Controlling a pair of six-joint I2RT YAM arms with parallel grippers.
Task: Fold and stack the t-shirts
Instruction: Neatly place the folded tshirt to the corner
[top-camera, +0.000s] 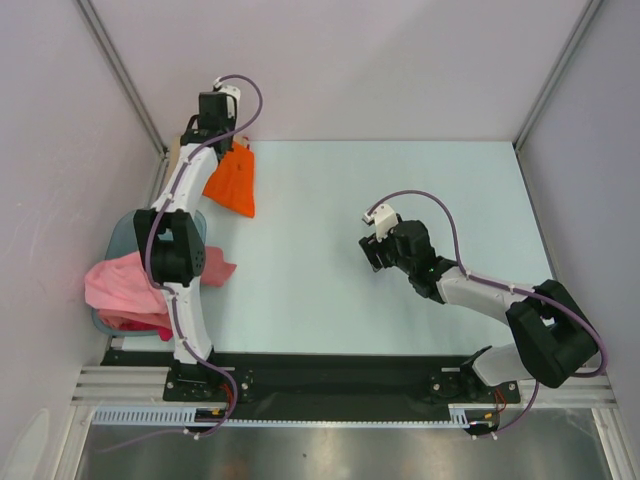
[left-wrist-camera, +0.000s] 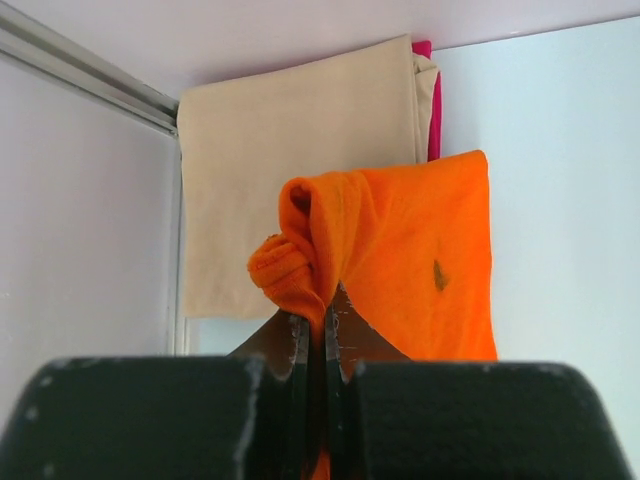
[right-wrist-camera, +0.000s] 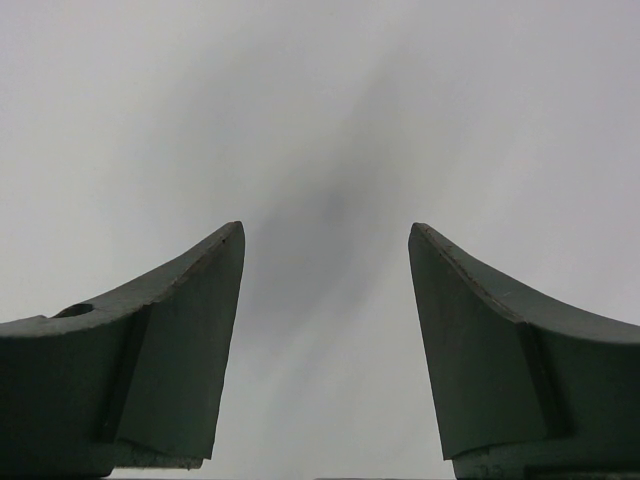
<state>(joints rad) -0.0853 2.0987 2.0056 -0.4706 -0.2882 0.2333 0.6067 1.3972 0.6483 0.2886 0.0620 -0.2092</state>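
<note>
From above, the left arm (top-camera: 185, 200) reaches to the far left corner of the table (top-camera: 400, 180). The left fingers (top-camera: 237, 148) are closed on the top of the orange shirt (top-camera: 232, 185), which hangs from them in a folded wedge. I cannot tell whether its lower edge touches the table. A sliver of tan shirt (top-camera: 176, 152) shows just left of the arm. Near the arm's base, a crumpled pink shirt (top-camera: 115, 285) spills over a blue-green tub (top-camera: 122, 232). The right fingers (top-camera: 372, 257) are parted and hover over bare table, well apart from all the cloth.

The left wrist camera shows the left fingers (left-wrist-camera: 312, 345) pressed together on a bunched fold of the orange shirt (left-wrist-camera: 420, 260). Beyond it the tan shirt (left-wrist-camera: 290, 130) lies flat and folded in the corner, with a strip of red cloth (left-wrist-camera: 432, 100) along its right edge.

The right wrist camera shows the right fingers (right-wrist-camera: 195, 330) spread wide, with nothing between them and only plain table (right-wrist-camera: 320, 120) beyond.
</note>
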